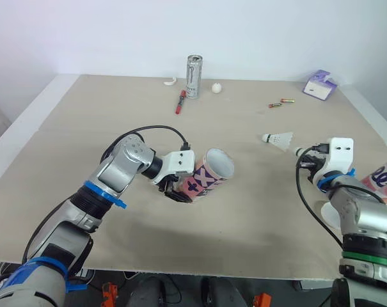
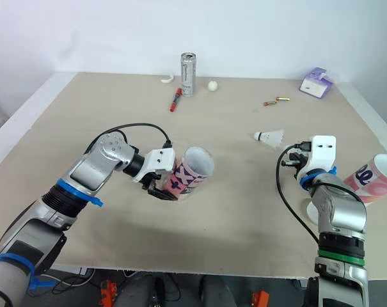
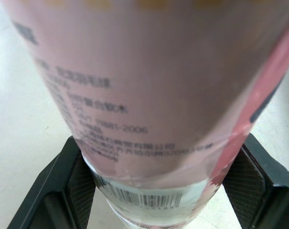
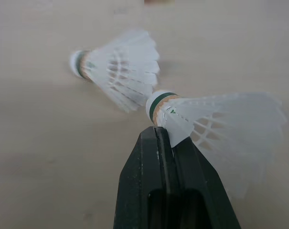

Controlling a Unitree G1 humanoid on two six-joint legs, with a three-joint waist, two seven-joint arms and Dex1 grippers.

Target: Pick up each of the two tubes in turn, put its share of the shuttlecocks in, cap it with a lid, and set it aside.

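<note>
Well, the left gripper (image 1: 177, 190) has its two fingers clamped on the lower end of the pink tube (image 1: 210, 174). The tube sits tilted near the middle of the table (image 1: 84, 128), its open mouth turned up and towards the robot's right. It looks like thin card: light and stiff along its length, though I'd guess it dents if squeezed hard. The glossy wrap could slip too, so a hold low near the base seems sensible. The right gripper (image 4: 158, 131) is pressed together on a shuttlecock (image 4: 220, 121), nipping the feathers just behind the cork. That weighs next to nothing and its skirt crushes easily, so the cork would be the kinder spot. The head views give the layout: a loose shuttlecock (image 1: 278, 138) lying on the table just ahead of the right arm, and the second tube (image 1: 385, 178) at the table's right edge. The right wrist view reveals the pinch itself, and the left wrist view shows ribbed pads (image 3: 82, 186) flanking the tube's barcode end.
</note>
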